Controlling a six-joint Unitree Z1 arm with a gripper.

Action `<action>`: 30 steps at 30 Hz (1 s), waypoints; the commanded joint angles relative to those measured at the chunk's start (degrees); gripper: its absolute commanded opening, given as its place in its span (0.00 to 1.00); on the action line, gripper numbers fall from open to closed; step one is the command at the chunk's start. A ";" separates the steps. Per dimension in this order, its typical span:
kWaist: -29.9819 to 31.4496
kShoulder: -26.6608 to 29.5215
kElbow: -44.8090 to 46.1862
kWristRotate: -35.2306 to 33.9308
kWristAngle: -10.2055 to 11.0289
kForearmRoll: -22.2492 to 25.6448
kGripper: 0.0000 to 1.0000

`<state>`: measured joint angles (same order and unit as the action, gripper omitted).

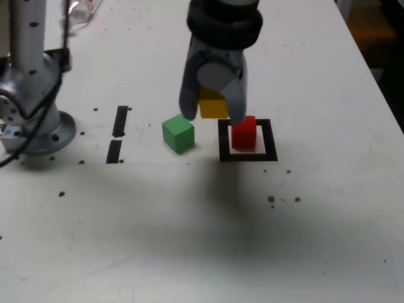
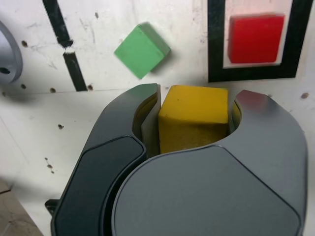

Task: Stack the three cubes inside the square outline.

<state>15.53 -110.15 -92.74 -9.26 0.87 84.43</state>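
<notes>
The red cube (image 1: 243,132) (image 2: 255,38) sits inside the black square outline (image 1: 248,156) (image 2: 215,44) on the white table. My gripper (image 1: 212,115) (image 2: 194,105) is shut on the yellow cube (image 1: 213,105) (image 2: 194,123) and holds it off the table, just beyond the outline's corner toward the exterior view's left. The green cube (image 1: 178,133) (image 2: 141,50) rests on the table to the left of the outline in the exterior view, turned at an angle.
Two short black strips (image 1: 117,134) (image 2: 66,46) lie on the table left of the green cube in the exterior view. The arm's metal base (image 1: 31,120) stands at the far left. Small dark holes dot the tabletop (image 1: 202,240).
</notes>
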 commanded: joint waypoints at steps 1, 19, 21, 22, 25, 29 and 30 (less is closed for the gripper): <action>-1.14 -0.90 -0.90 0.92 0.10 -0.18 0.24; -5.32 -8.00 -6.81 5.70 -1.16 -0.58 0.24; -5.76 -8.19 -6.74 6.02 -1.19 -0.59 0.24; -6.21 -8.39 -6.63 6.34 -1.23 -0.61 0.24; -7.09 -8.82 -6.39 6.91 -1.31 -0.68 0.25; -8.09 -9.52 -6.23 7.73 -1.80 -1.07 0.25; -8.36 -9.78 -6.18 8.06 -2.09 -1.24 0.26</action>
<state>7.52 -119.53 -99.05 -1.47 -0.99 83.34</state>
